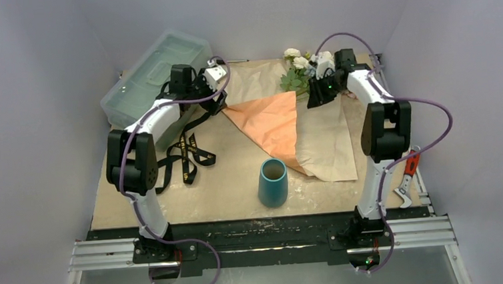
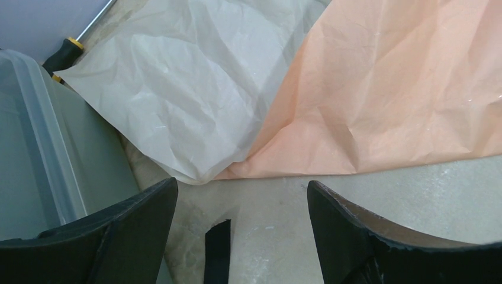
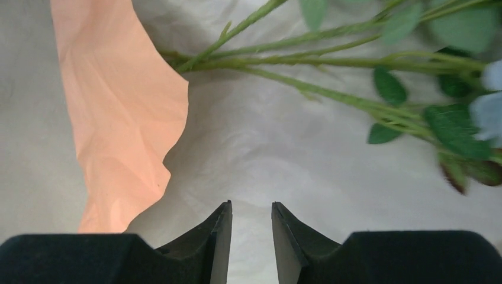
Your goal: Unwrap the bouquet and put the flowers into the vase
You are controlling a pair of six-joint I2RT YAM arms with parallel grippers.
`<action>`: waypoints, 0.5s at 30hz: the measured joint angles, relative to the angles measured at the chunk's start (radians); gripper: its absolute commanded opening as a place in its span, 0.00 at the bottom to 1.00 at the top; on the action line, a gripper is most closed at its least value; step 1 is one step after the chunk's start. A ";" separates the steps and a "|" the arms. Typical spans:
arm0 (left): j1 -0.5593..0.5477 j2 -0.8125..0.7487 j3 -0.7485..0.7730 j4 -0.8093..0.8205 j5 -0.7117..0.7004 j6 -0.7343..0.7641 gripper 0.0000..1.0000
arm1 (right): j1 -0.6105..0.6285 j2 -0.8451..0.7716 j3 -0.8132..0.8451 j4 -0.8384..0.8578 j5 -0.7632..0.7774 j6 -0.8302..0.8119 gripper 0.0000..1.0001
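- One sheet of wrapping paper, tan on one side and orange on the other, lies spread open on the table [image 1: 226, 197]. The orange side is folded over part of the tan side [image 1: 326, 143].
- The flowers [image 1: 295, 72] lie on the far end of the tan side, at the right side of the table. We see white roses at the far end, and the green stems come together near the edge of the orange side.
- The right gripper [image 3: 251, 204] hovers over the tan side, just beside the stems. Its fingers stand with only a narrow gap, and nothing is between them.
- The left gripper [image 2: 243, 189] is low over the table, at the left corner of the paper and beside the translucent toolbox [image 1: 154, 75]. Its fingers are wide apart and hold nothing.
- The black ribbon [image 1: 186, 153] lies loose on the table near the left arm.
- The teal vase [image 1: 272, 182] stands upright at the near middle of the table, well apart from the flowers.
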 measured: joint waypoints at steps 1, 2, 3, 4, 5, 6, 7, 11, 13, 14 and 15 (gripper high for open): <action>0.000 -0.008 -0.010 0.000 0.005 -0.015 0.80 | 0.017 0.016 -0.013 0.000 -0.004 0.000 0.32; 0.000 -0.018 -0.021 -0.001 0.008 -0.029 0.80 | 0.033 0.032 -0.026 -0.001 -0.005 0.000 0.31; 0.000 -0.030 -0.032 -0.002 0.013 -0.041 0.80 | 0.047 0.048 -0.037 -0.003 -0.008 0.000 0.30; 0.000 -0.040 -0.041 -0.003 0.015 -0.052 0.80 | 0.054 0.063 -0.045 -0.006 -0.015 0.001 0.30; 0.000 -0.053 -0.051 -0.005 0.018 -0.064 0.80 | 0.067 0.074 -0.047 -0.010 -0.022 0.000 0.30; 0.000 -0.070 -0.061 -0.005 0.022 -0.083 0.80 | 0.078 0.090 -0.048 -0.017 -0.031 0.000 0.30; 0.000 -0.079 -0.066 -0.004 0.024 -0.093 0.80 | 0.084 0.099 -0.048 -0.019 -0.039 0.000 0.31; 0.004 -0.136 -0.087 0.009 0.055 -0.223 0.81 | 0.115 0.117 -0.048 -0.048 -0.131 -0.013 0.37; 0.007 -0.164 -0.094 0.017 0.071 -0.288 0.82 | 0.132 0.117 -0.047 -0.070 -0.184 -0.024 0.42; 0.009 -0.182 -0.101 0.024 0.077 -0.316 0.82 | 0.142 0.117 -0.046 -0.082 -0.212 -0.032 0.44; 0.010 -0.204 -0.109 0.027 0.081 -0.340 0.82 | 0.157 0.117 -0.046 -0.093 -0.242 -0.043 0.45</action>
